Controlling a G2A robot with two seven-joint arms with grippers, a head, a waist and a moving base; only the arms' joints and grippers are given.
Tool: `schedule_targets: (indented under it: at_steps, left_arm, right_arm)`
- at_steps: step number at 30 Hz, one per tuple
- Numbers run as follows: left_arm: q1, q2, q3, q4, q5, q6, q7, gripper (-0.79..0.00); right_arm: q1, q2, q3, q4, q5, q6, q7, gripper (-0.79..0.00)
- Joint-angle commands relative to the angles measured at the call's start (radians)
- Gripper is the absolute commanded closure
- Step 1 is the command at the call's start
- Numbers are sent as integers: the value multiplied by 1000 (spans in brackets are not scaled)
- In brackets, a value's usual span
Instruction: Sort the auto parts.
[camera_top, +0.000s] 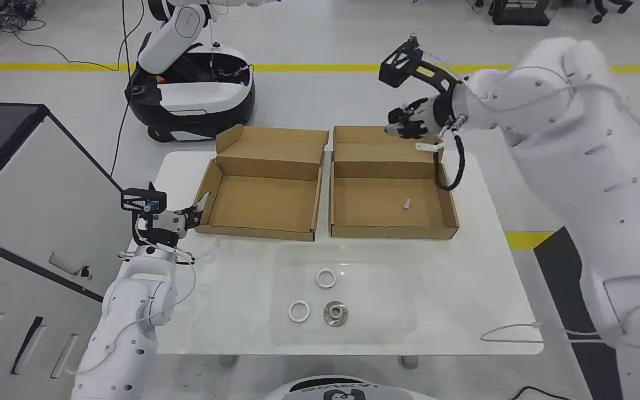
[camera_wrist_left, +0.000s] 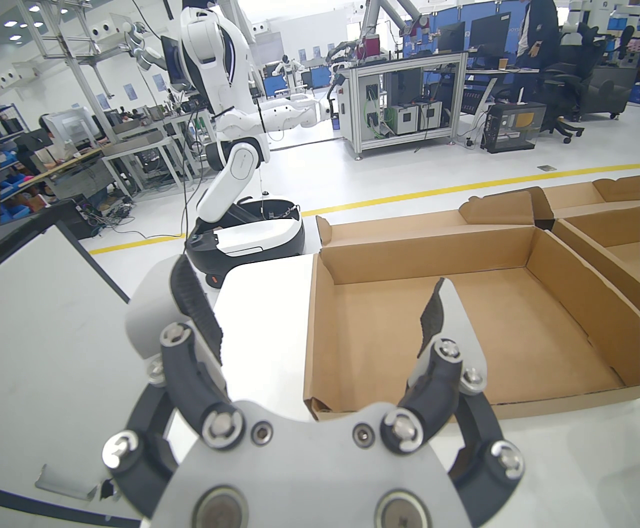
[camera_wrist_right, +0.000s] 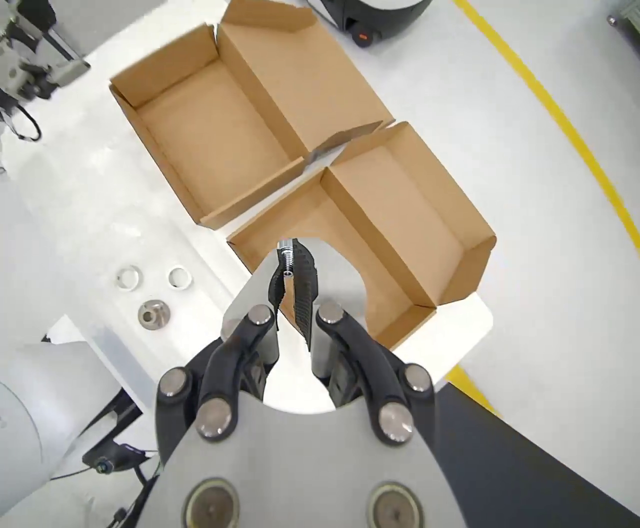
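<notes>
Two open cardboard boxes lie side by side: the left box (camera_top: 265, 190) (camera_wrist_left: 425, 250) (camera_wrist_right: 210, 125) and the right box (camera_top: 390, 195) (camera_wrist_right: 400, 210). One small bolt (camera_top: 407, 202) lies in the right box. My right gripper (camera_top: 402, 127) (camera_wrist_right: 287, 265) hangs high above the right box's back edge, shut on a small threaded bolt (camera_wrist_right: 285, 254). Two white rings (camera_top: 326, 278) (camera_top: 299, 312) (camera_wrist_right: 129, 277) (camera_wrist_right: 180, 277) and a metal flanged part (camera_top: 335, 315) (camera_wrist_right: 153, 314) sit on the table in front of the boxes. My left gripper (camera_top: 197, 210) (camera_wrist_left: 315, 305) is open beside the left box's outer wall, holding nothing.
The white table (camera_top: 450, 290) ends just right of the right box. Another robot on a dark base (camera_top: 190, 95) (camera_wrist_left: 250, 240) stands behind the table. A grey cabinet (camera_top: 40, 190) is at the left.
</notes>
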Motion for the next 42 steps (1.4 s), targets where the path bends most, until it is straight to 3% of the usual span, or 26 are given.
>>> schedule_targets:
  at_steps: [1,18,26,42]
  left_arm:
    - [0,0,0,0,0,0,0,-785]
    - [0,0,0,0,0,0,0,-785]
    - [0,0,0,0,0,0,0,-785]
    - [0,0,0,0,0,0,0,-785]
  right_arm:
    - [13,-6,-35,26,-21,-23,10,0]
    - [114,-72,-314,237,-149,-128,77,0]
    - [201,-86,-484,347,-86,-139,66,0]
    - [268,-132,-738,509,15,-183,21,0]
